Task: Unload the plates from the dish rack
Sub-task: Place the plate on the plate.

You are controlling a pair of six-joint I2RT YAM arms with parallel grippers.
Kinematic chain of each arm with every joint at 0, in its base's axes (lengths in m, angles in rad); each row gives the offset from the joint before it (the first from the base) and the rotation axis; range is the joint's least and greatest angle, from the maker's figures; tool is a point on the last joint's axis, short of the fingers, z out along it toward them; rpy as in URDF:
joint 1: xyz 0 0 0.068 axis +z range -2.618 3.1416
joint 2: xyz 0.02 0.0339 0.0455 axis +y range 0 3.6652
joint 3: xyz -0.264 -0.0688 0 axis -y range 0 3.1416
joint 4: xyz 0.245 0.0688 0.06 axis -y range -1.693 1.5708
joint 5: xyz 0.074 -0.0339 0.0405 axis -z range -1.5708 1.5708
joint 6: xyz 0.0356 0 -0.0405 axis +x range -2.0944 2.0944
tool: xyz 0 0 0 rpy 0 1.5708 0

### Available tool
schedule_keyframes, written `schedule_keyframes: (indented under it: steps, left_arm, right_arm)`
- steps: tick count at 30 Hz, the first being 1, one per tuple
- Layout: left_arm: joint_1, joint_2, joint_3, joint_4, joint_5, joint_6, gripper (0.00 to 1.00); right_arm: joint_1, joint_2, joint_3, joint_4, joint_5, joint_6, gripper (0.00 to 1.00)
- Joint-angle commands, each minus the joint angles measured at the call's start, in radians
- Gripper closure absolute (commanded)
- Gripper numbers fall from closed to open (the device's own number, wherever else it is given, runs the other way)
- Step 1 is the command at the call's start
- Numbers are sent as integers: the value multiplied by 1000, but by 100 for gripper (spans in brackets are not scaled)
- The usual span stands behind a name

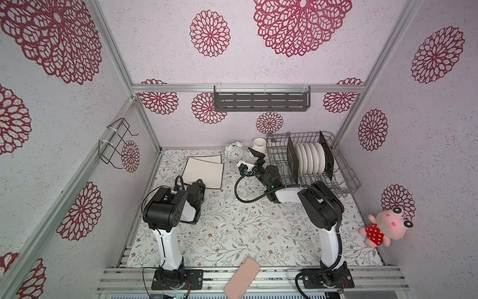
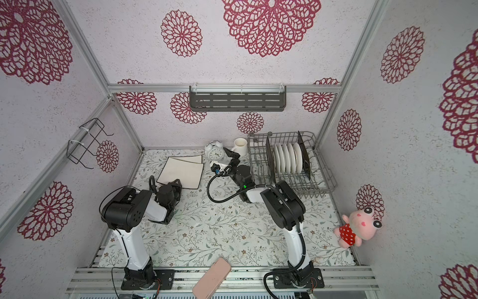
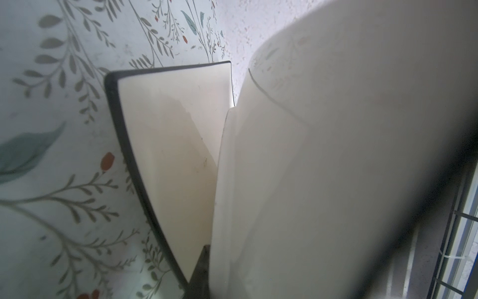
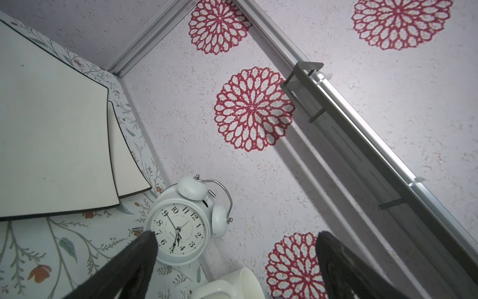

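L gripper [image 1: 198,184] pinches near edge of top square plate [image 1: 204,172], which it holds above a second square plate [image 1: 204,158], left-centre of the table [image 1: 245,227]. R gripper [image 1: 248,158] has jaws spread wide, empty, just before the alarm clock [image 1: 234,153] & mug [image 1: 260,145]. Far right, the dish rack [image 1: 345,168] holds round white plates [image 1: 310,158] upright betw. two black-backed square plates [image 1: 293,161].

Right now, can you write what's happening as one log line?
left jaws: shut on square plate held above another | right jaws: open, empty, by clock | rack: round plates between two square plates
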Motion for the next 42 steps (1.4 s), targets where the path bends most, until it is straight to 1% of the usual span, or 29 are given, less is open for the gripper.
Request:
schedule_keyframes:
  steps: [1,6,10,15,18,23,30,33,36,40,42]
  left_arm:
    - [2,21,42,151,-56,-21,100]
    - [-6,49,89,103,-87,-22,100]
    - [-7,50,98,49,-146,-56,100]
    - [-7,49,131,-19,-153,-82,100]
    - [-13,68,162,-30,-134,-83,100]
    - [-20,101,228,-93,-66,-79,100]
    - [-10,110,244,-177,0,-101,100]
    - [-3,106,258,-256,45,-115,100]
    - [2,97,285,-384,101,-135,100]
    - [10,98,287,-469,148,-157,100]
    - [12,97,278,-479,157,-159,100]
  right_arm:
    - [6,-64,-39,39,37,31,1]
    - [5,-158,-102,33,60,90,1]
    - [5,-237,-159,31,77,160,1]
    - [6,-298,-216,22,94,184,1]
    - [6,-308,-236,22,108,181,1]
    - [5,-311,-251,40,122,179,1]
    - [5,-298,-245,65,137,153,1]
    - [5,-290,-239,65,141,135,1]
    - [6,-281,-236,70,149,118,1]
    - [6,-272,-234,90,164,104,1]
    - [6,-268,-231,98,170,97,1]
